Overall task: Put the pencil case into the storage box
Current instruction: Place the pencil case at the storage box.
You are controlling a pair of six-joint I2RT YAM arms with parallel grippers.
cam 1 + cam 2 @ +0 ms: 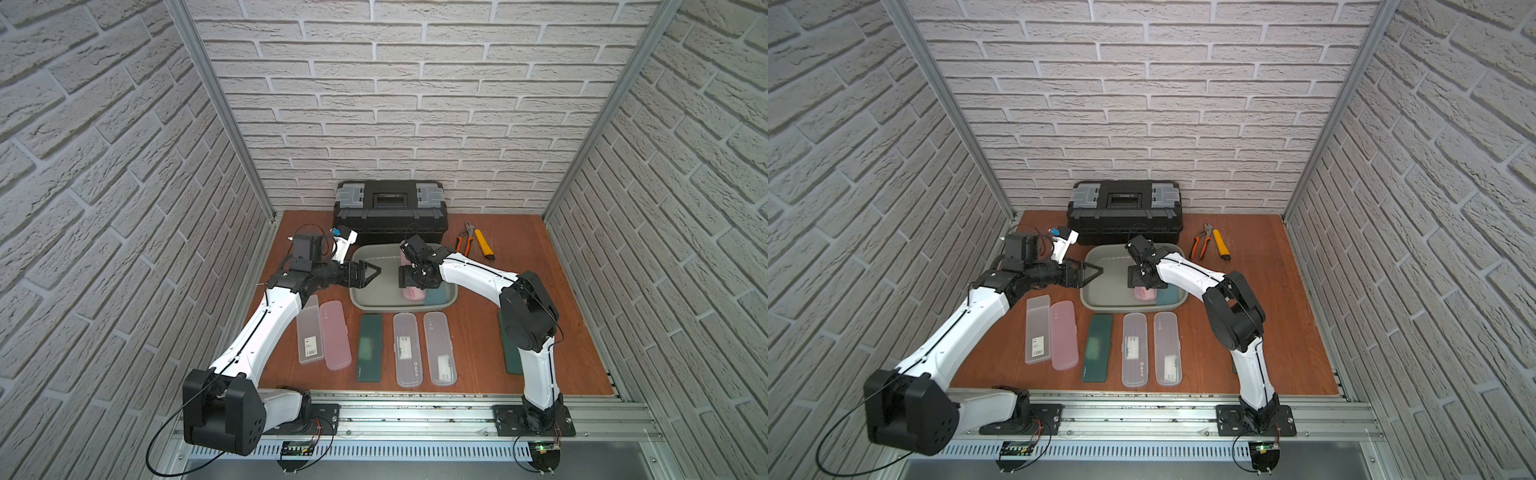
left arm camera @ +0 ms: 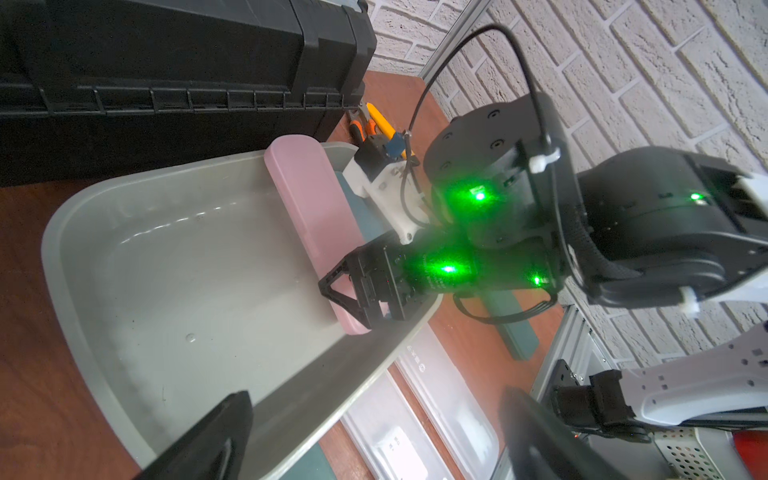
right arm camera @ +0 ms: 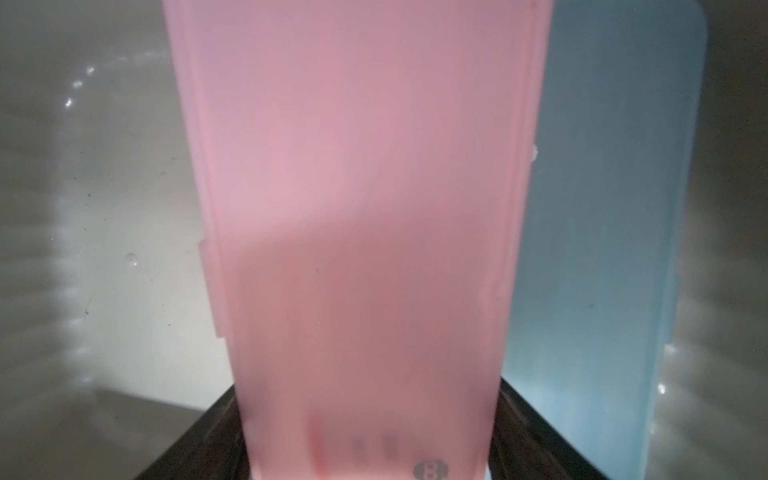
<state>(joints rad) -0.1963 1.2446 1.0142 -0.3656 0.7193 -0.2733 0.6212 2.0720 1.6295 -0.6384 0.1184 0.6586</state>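
The grey-green storage box (image 1: 399, 309) (image 1: 1125, 308) (image 2: 104, 249) sits mid-table. A pink pencil case (image 1: 413, 294) (image 1: 1145, 294) (image 2: 307, 199) (image 3: 365, 187) lies inside it along the right side, its far end raised toward the rim. It rests beside a blue case (image 1: 436, 296) (image 3: 602, 208). My right gripper (image 1: 409, 278) (image 2: 353, 299) (image 3: 365, 436) points down into the box, a finger against each long edge of the pink case. My left gripper (image 1: 372, 272) (image 1: 1094, 274) (image 2: 378, 395) hovers open and empty over the box's left rim.
A black toolbox (image 1: 390, 212) stands behind the box, with orange pliers (image 1: 463, 241) and a yellow knife (image 1: 484, 245) to its right. Several cases lie in a row in front: clear (image 1: 307, 332), pink (image 1: 334, 334), dark green (image 1: 370, 347), two clear (image 1: 407, 349). Another green one (image 1: 511, 349) lies under my right arm.
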